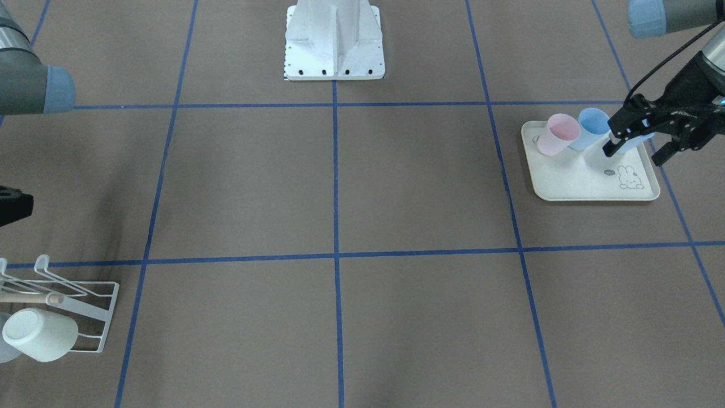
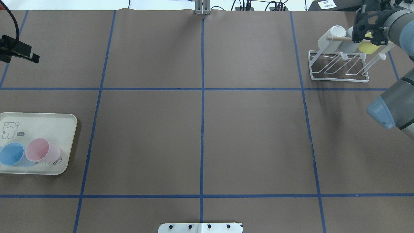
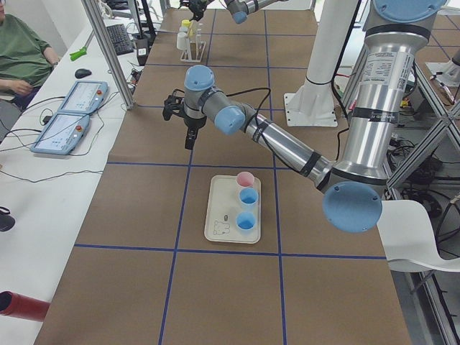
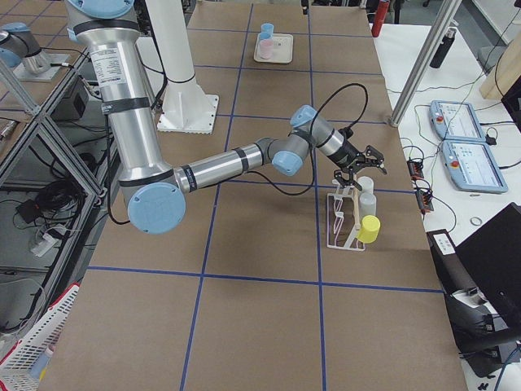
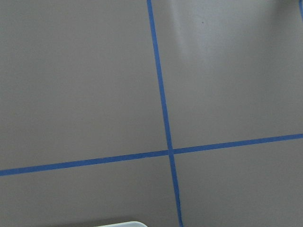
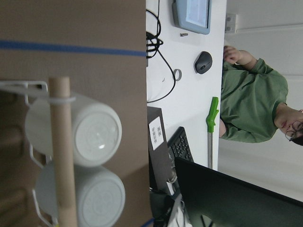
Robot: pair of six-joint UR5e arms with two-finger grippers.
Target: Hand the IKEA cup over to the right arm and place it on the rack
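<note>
Three IKEA cups stand on the cream rabbit-print tray (image 1: pixel 589 181): a pink cup (image 1: pixel 558 134), a blue cup (image 1: pixel 592 127), and a second blue cup (image 3: pixel 246 220) half hidden in the front view. My left gripper (image 1: pixel 634 154) hangs open and empty high above the table, beyond the tray toward the operators' side. The white wire rack (image 2: pixel 339 69) with its wooden rod (image 2: pixel 339 38) holds two white cups (image 6: pixel 87 132) and a yellow cup (image 2: pixel 368 48). The right arm's gripper (image 2: pixel 367 34) hovers open just above the rack, holding nothing.
A person in green (image 3: pixel 21 50) sits at the side bench beside two teach pendants (image 3: pixel 72 108). The robot's white base plate (image 1: pixel 334 51) sits at mid-table edge. Blue tape lines (image 2: pixel 202 113) grid the brown table. A red bottle (image 3: pixel 21 305) lies on the bench.
</note>
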